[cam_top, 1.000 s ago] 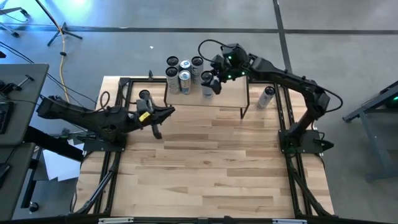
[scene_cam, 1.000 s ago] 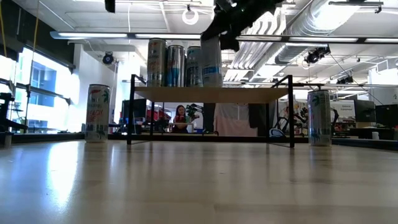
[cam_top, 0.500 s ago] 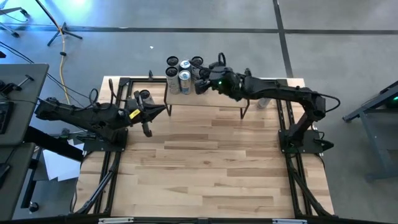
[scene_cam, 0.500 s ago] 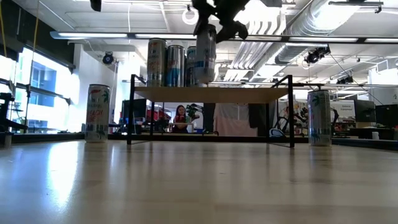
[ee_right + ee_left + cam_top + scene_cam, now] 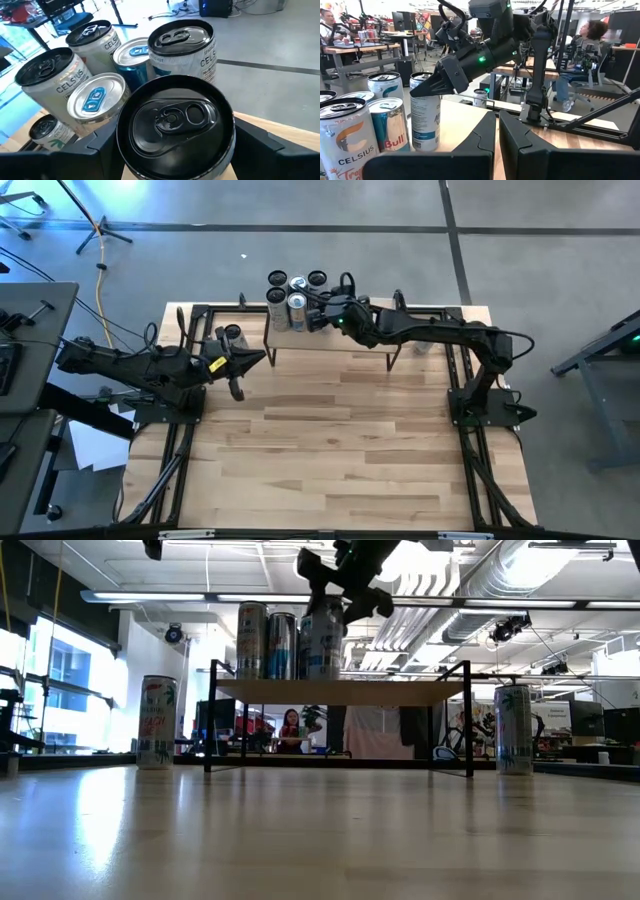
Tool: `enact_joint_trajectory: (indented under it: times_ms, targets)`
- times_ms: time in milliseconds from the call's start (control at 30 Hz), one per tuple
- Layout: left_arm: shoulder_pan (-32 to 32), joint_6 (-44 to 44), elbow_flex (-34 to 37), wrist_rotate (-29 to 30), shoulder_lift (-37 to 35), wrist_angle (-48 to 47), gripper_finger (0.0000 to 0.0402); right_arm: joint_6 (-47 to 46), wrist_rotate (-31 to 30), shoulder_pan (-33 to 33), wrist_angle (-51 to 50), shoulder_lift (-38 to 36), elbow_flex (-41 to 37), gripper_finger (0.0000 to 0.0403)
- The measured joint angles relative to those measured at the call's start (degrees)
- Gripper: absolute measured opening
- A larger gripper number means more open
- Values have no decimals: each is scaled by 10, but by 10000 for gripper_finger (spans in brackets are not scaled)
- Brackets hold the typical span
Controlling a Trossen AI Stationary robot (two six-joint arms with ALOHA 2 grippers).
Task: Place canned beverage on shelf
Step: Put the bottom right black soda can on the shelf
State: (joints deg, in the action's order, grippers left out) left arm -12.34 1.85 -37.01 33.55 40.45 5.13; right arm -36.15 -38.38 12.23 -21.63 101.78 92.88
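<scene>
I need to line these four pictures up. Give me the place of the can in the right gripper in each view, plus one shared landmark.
High view: the held can is at the shelf's left part, mostly hidden under the right gripper.
Low view: upper centre, on the shelf beside the other cans.
Left wrist view: left of centre, white and blue, gripped at its top.
Right wrist view: bottom centre, dark lid filling the foreground.
Shared landmark: the cluster of cans.

The dark right arm extends across the far side of the table toward the left, wrist angled downward; its two-finger right gripper (image 5: pixel 318 318) has both fingers clamped around a can. The dark left arm is held raised at the table's left edge, its left gripper (image 5: pixel 262 360) fully closed and empty.
</scene>
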Motion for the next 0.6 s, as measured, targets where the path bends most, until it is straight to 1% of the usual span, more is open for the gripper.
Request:
enact_joint_trajectory:
  times_ms: [67, 133, 200, 333, 500, 600]
  targets:
    - [0, 0, 0, 0, 0, 0, 0, 1, -3, 2, 0, 0, 0, 263]
    - [0, 0, 0, 0, 0, 0, 0, 2, 11, 4, 0, 0, 0, 266]
    - [0, 0, 0, 0, 0, -4, 0, 3, 28, 5, -1, 0, 0, 278]
    - [0, 6, 0, 0, 0, -9, 0, 10, 28, 5, -3, 0, 0, 292]
    - [0, 10, 0, -13, 0, -9, 0, 30, 25, 5, 0, -1, 2, 296]
    - [0, 10, 0, -14, 0, -9, 0, 27, 25, 5, -1, -1, 2, 298]
